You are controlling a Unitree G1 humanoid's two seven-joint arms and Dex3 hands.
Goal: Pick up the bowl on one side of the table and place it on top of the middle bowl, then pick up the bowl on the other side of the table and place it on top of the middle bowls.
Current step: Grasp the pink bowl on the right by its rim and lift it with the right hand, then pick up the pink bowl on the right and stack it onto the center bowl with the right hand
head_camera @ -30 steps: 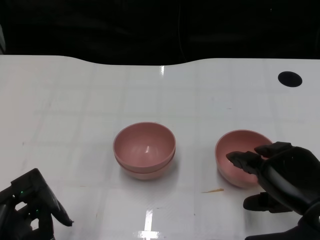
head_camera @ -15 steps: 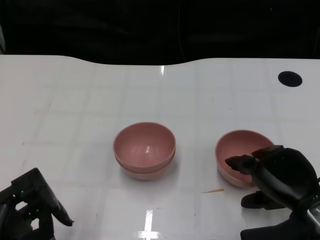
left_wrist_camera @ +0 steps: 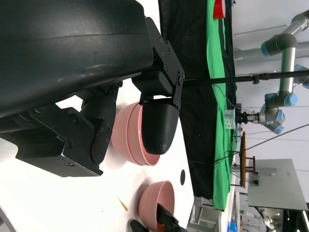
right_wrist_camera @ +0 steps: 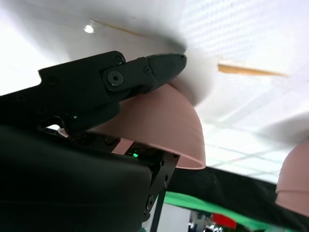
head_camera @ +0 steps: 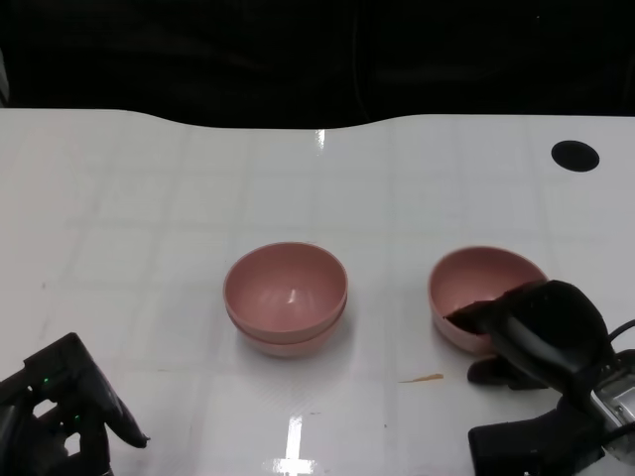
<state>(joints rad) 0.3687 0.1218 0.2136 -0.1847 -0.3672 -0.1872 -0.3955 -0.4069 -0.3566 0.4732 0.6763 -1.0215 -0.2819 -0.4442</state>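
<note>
A: Pink right-side bowl point(head_camera: 483, 290), on bench point(head_camera: 149, 198) beside middle stack point(head_camera: 286, 297); status?

B: Right hand point(head_camera: 541, 332), fingers point(right_wrist_camera: 145, 77) closing on its rim. Second pickup under way; next, lift and centre over stack.

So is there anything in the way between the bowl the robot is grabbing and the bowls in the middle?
No, nothing visible. Only bare white table lies between the right bowl, being grasped by the right hand, and the middle stack. A small tan sliver lies nearer the robot, off that path.
</note>
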